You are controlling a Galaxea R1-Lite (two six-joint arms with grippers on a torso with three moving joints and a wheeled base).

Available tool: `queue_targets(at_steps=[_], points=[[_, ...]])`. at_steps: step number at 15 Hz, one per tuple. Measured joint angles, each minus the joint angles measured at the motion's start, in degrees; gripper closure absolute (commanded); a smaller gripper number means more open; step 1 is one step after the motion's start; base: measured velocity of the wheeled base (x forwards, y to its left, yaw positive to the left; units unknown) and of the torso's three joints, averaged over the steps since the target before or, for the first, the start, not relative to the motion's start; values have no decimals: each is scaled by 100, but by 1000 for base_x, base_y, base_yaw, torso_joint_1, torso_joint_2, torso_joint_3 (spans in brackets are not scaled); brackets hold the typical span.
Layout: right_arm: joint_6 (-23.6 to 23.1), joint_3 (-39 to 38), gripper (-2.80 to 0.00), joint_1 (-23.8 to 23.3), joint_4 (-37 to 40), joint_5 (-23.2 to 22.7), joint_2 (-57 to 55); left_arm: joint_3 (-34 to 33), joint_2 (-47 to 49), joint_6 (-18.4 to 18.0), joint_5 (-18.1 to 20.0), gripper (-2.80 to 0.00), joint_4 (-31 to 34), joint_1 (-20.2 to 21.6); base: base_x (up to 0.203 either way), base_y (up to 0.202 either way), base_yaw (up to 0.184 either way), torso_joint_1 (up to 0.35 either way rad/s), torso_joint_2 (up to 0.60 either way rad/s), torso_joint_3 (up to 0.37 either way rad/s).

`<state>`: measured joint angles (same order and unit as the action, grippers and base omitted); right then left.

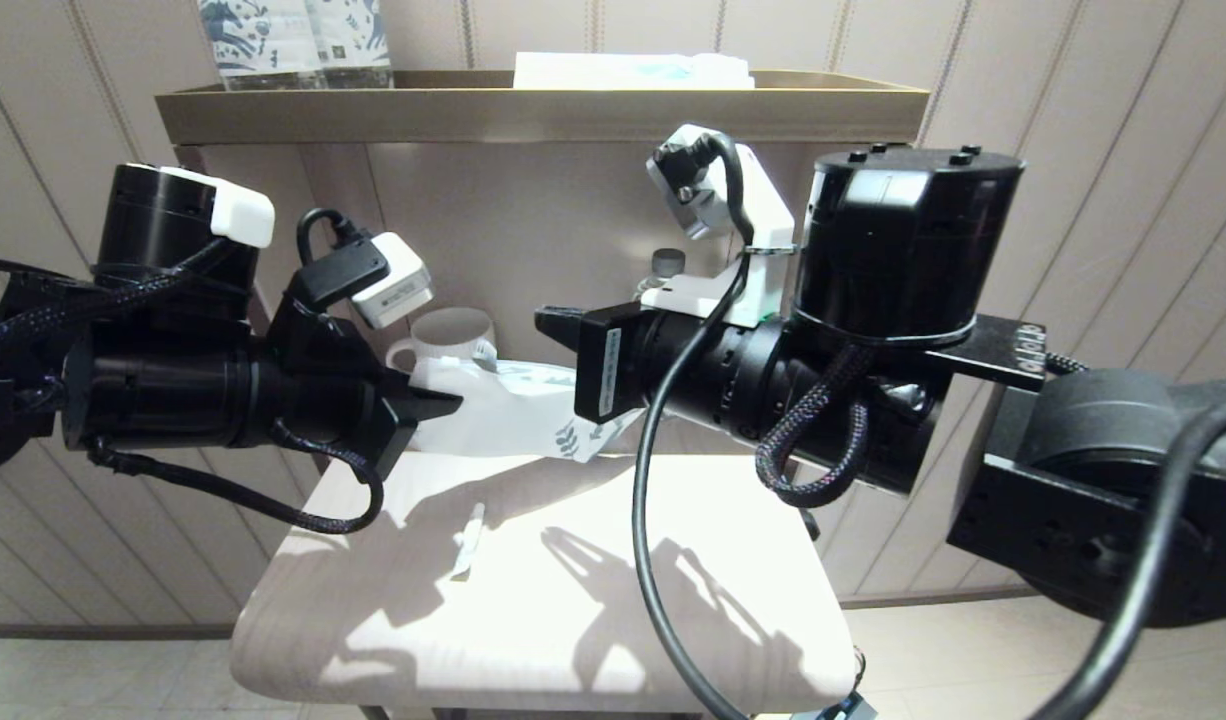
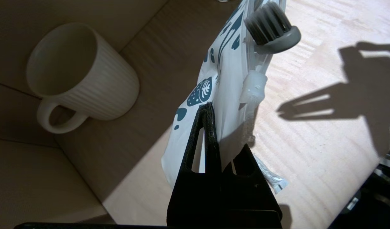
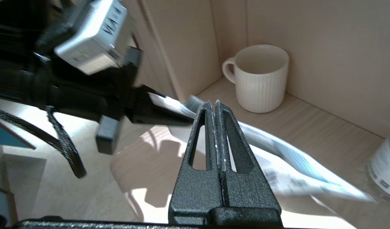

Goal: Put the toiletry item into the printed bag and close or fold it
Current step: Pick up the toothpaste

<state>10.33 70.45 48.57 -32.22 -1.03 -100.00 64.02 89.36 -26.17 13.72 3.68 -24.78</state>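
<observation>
My left gripper (image 1: 448,405) is shut on one end of the printed bag (image 1: 518,410), a white pouch with teal leaf print held out level above the table. In the left wrist view the gripper (image 2: 225,130) pinches the bag (image 2: 226,79), and the toothbrush (image 2: 271,31) lies along the bag's side, its dark bristle head sticking out at the zip edge. Whether its handle is inside the bag I cannot tell. My right gripper (image 1: 545,320) hovers just above the bag's middle, shut, with nothing visible between its fingertips (image 3: 213,103).
A white ribbed mug (image 1: 453,335) stands at the back of the pale table (image 1: 573,620), and a clear bottle (image 1: 663,265) beside it. A short flat pale strip (image 1: 468,540) lies on the table. Blue-patterned packs (image 1: 293,40) stand on the tray (image 1: 533,110) above.
</observation>
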Motion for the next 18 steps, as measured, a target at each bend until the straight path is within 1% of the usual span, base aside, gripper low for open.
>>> queue_targets(at_steps=[2, 4, 6, 8, 14, 18], points=[[6, -16, 0, 28, -1, -1, -55, 9, -20, -1, -47, 0, 4, -77, 0, 0, 0, 0, 0, 0], [30, -16, 0, 162, -19, 16, -197, -3, -17, 10, -52, 0, -2, -187, 0, 0, 0, 0, 0, 0], [33, -11, 0, 356, -173, 156, -380, -17, 5, 48, -50, 0, -16, -288, 0, 0, 0, 0, 0, 0], [30, -6, 0, 442, -361, 233, -523, -37, 19, 52, -47, 0, -18, -386, 0, 0, 0, 0, 0, 0], [33, 46, 0, 468, -385, 252, -597, -86, 77, 52, -39, 0, -40, -552, 0, 0, 0, 0, 0, 0], [28, 79, 0, 468, -392, 320, -571, -118, 111, 44, -42, 0, -56, -578, 0, 0, 0, 0, 0, 0]])
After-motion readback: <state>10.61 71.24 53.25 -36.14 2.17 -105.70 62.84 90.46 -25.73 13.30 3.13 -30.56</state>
